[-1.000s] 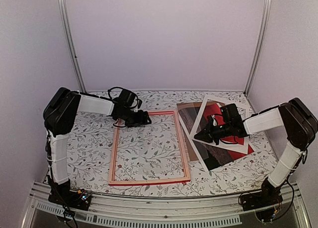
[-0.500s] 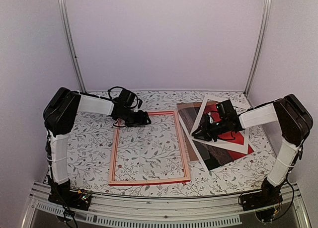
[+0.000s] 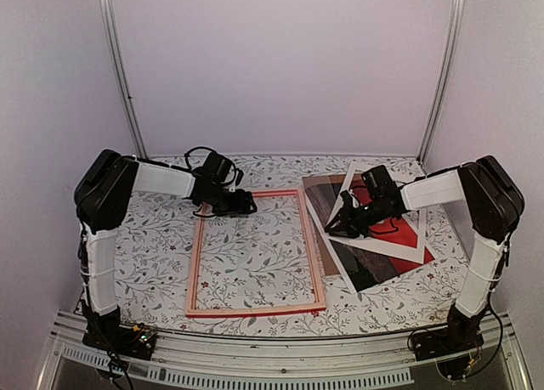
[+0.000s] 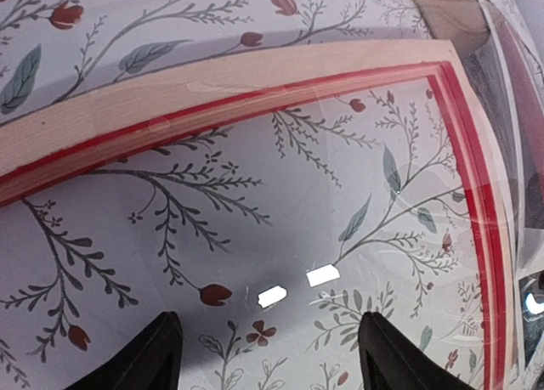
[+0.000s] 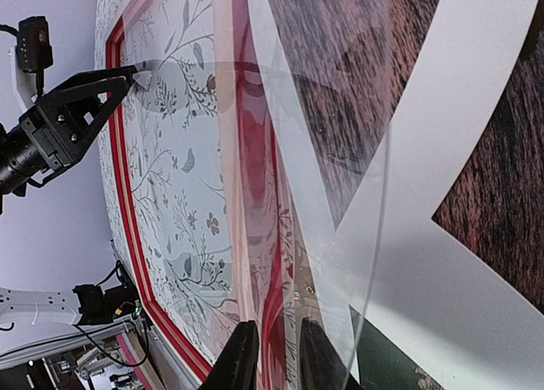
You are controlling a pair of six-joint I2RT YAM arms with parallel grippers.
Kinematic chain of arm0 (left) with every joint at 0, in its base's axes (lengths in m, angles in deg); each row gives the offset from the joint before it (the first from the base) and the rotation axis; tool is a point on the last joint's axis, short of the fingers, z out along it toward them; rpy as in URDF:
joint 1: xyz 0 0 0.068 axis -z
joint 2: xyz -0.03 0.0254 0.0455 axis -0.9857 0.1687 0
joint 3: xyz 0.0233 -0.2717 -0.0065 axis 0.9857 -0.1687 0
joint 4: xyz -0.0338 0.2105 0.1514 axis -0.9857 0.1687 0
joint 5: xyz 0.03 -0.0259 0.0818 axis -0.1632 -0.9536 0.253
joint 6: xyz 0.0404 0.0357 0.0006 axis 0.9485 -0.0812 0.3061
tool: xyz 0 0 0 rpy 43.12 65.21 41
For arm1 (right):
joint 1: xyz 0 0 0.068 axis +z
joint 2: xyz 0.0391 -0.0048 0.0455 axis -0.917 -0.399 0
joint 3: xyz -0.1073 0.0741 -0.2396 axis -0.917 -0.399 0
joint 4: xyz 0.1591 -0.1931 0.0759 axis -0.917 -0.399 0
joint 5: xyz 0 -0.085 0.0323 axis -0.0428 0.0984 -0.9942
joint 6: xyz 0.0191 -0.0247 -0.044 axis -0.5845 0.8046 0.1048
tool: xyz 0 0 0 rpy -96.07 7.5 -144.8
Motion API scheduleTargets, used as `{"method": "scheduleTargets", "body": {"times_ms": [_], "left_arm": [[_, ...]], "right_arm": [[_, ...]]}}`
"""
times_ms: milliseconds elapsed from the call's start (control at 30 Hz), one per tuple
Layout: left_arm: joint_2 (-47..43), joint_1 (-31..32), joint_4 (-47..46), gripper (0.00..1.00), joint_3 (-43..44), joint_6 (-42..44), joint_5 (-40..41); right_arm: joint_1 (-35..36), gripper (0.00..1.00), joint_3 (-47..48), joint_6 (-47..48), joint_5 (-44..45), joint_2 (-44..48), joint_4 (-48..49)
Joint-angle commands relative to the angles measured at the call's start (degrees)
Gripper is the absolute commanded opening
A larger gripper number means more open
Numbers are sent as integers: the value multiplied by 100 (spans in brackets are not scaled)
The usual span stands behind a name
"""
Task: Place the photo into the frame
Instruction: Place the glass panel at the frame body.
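Lit softly and evenly from overhead. Glinting white twice on the clear glossy sheet [image 4: 289, 237]. Bending the thin red-and-wood picture frame [image 4: 212, 80] at wrist-view edges.

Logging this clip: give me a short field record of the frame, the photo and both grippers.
frame: flat on the table, pale wood side up, no photo in it
photo: right of the frame, lying under a white mat
left gripper: open, by the frame's far rail
right gripper: low at the photo stack's left edge, fingers close together, grip unclear
task status: photo not yet in frame
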Motion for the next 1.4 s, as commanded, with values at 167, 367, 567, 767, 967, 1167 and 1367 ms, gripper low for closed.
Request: {"method": "scheduleTargets", "body": {"times_ms": [167,367,567,767,967,1167,1367], "left_arm": [[129,-34,15,73,100,133,128],[123,-23,20,73,100,136,152],[89,-25,16,72,93,148,170],[-5,-25,46,72,55,124,210],[-422,-29,91,75,-109,99,380],[-966,-46,225,78,-307,108,670],[-1595,-192,522,82,-599,102,1101]], "right_arm": [[-174,18,370,553,-317,-269,-452],[-232,12,441,633,-547,-382,-475],[-238,9,506,671,-700,-514,-495],[-268,1,496,671,-710,-479,-497],[-350,0,351,583,-843,-192,-219],[-353,0,174,301,-1387,127,401],[-352,0,-22,-314,-1768,455,1112]]}}
